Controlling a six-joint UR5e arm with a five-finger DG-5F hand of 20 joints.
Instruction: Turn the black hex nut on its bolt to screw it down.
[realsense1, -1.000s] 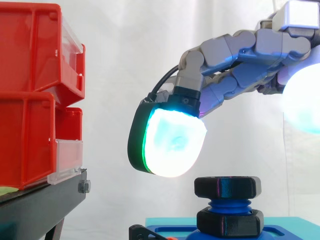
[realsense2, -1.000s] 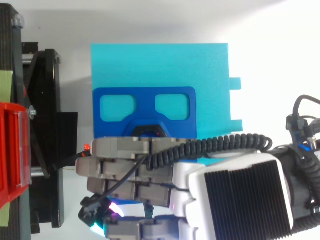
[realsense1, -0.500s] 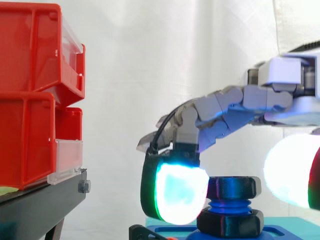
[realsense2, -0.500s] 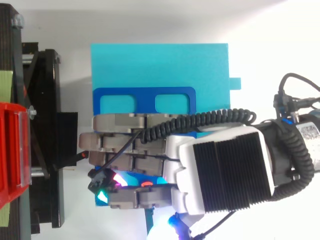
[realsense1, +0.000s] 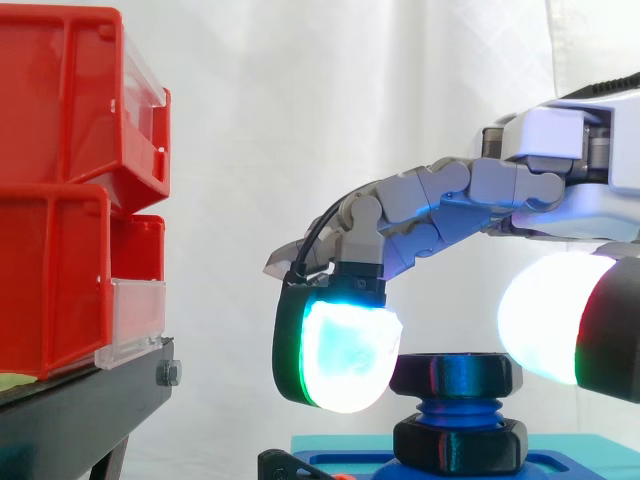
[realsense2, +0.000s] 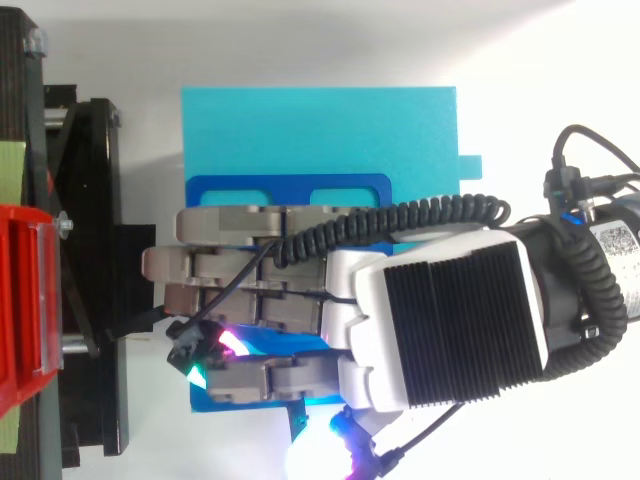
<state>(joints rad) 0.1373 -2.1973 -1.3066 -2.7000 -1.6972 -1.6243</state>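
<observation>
Hand (realsense1: 520, 185) lies nearest the side camera, entering from the right and arched over the top of the bolt. Whether it has closed on anything or only hovers there I cannot tell. Just behind and beneath it sits the black hex nut (realsense1: 452, 374), at the upper end of a stubby blue bolt (realsense1: 456, 410) that stands upright. A few turns of thread are bare between it and a second black nut (realsense1: 460, 446) at the foot. I judge the hex nut to be light, rigid and not fragile, probably moulded or printed, with smooth faces that could slip under a soft grip. Its coarse thread should turn easily until it seats. The hold belongs on two opposite flats at the sides, not on the top face, and kept level so the nut does not cock on the thread. Beyond, the bolt rises from a blue plate (realsense2: 290, 190) set on a cyan block (realsense2: 320, 130). Off to the left are red bins (realsense1: 60, 200) on a black stand (realsense1: 80, 410), and behind everything hangs the white curtain (realsense1: 300, 120).
</observation>
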